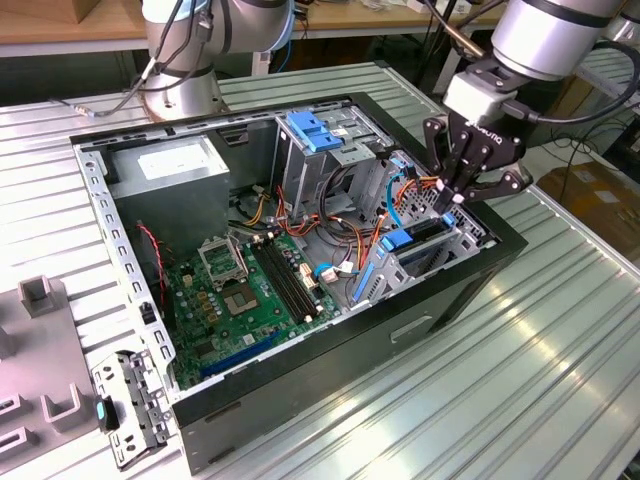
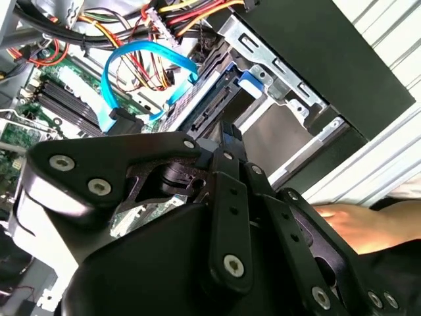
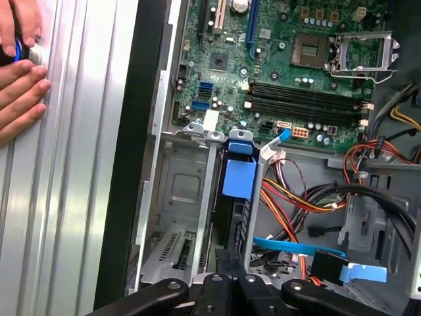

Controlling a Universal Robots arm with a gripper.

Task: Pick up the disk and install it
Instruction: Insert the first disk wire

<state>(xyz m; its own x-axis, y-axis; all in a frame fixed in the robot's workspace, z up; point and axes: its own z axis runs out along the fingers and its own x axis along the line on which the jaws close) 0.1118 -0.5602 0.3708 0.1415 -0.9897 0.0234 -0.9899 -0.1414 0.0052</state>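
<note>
In the exterior view, an open computer case [image 1: 300, 400] lies on the ribbed metal bench [image 1: 560, 350], its green motherboard [image 1: 245, 290] near the middle. At about three o'clock of the case, the disk [image 1: 420, 238] stands on edge in the metal drive cage [image 1: 385, 280]. It shows as a thin dark slab with light blue plastic along its upper edge. The hand [image 1: 449, 212] reaches down from one o'clock, its fingers drawn nearly together on that upper edge.

In the second wrist view, the hand [image 2: 227, 141] rests shut at the near end of the disk [image 2: 200, 108], whose dark edge runs away into the cage beside a looping blue cable [image 2: 112, 85].

In the first wrist view, the disk [image 2: 200, 108] shows edge-on in a cage slot, its blue tab end towards the motherboard [image 3: 296, 72]. The hand [image 3: 229, 280] is shut at its other end. A person's fingers [image 3: 23, 85] rest on the bench beyond the case wall.
</note>
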